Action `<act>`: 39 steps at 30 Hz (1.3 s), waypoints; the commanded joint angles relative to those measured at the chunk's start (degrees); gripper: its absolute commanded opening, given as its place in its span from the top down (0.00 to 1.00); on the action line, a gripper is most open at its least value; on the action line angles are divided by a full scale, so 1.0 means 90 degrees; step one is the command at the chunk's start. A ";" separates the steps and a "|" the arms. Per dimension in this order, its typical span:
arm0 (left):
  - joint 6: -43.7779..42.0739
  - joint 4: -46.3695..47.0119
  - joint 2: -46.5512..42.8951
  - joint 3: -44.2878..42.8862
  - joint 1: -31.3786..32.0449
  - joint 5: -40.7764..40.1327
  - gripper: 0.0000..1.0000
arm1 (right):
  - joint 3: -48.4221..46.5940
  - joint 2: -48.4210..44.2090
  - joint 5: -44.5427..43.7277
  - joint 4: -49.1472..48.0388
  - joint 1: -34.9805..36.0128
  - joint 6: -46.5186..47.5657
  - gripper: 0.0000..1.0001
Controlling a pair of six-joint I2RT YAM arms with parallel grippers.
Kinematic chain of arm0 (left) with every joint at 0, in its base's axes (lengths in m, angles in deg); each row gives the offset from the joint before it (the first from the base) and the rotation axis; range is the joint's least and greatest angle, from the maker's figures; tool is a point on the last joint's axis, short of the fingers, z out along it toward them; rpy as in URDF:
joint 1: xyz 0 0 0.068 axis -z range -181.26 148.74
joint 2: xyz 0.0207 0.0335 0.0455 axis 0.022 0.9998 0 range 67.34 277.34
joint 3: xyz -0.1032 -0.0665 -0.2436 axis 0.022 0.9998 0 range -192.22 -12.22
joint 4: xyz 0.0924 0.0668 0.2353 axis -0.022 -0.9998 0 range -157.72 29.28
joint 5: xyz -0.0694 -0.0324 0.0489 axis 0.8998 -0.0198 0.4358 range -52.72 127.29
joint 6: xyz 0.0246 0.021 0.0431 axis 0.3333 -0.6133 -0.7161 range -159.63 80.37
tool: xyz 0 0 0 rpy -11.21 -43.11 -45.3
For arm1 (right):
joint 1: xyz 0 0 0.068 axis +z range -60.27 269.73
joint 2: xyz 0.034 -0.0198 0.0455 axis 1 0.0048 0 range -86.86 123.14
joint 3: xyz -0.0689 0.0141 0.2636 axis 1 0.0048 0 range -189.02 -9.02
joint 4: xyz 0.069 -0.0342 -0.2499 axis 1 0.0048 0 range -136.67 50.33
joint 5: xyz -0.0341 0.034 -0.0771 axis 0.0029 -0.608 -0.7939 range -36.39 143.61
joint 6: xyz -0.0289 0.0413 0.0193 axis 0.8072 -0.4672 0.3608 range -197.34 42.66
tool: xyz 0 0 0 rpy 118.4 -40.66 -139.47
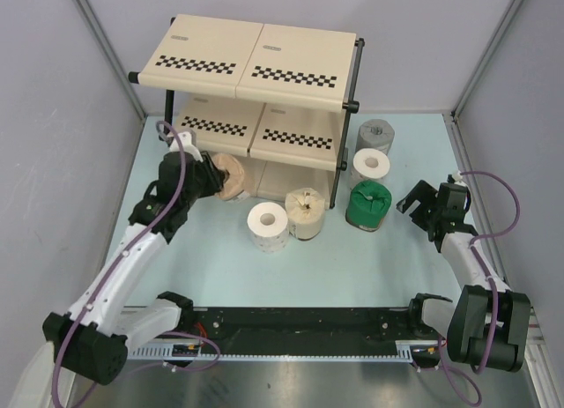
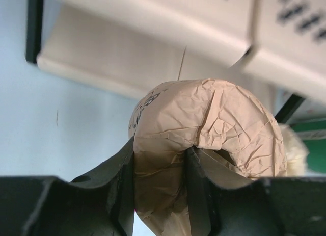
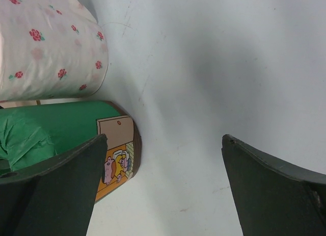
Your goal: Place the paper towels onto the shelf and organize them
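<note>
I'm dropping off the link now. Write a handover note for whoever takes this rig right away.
Left claw: shut on a tan roll, at the shelf's lower left front.
Right claw: open, empty, beside the green roll.
On the table: front white roll and second tan roll before the shelf; rear white roll and grey roll to its right.
Done: no roll visibly shelved.
Left: all six.

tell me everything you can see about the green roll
The green roll is a short fat cylinder in green wrap, crumpled and tucked in at its top end. The right wrist view shows a beige and orange cartoon label on its side. It stands upright on the table, right of the shelf, just in front of a flowered white roll. The open right gripper hovers beside it, not touching.
</note>
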 commanded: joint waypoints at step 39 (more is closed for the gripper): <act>0.0600 0.2336 0.1501 -0.2105 -0.0170 -0.1385 0.56 | -0.0159 0.0175 0.0295 -0.0165 0.0001 -0.0135 0.02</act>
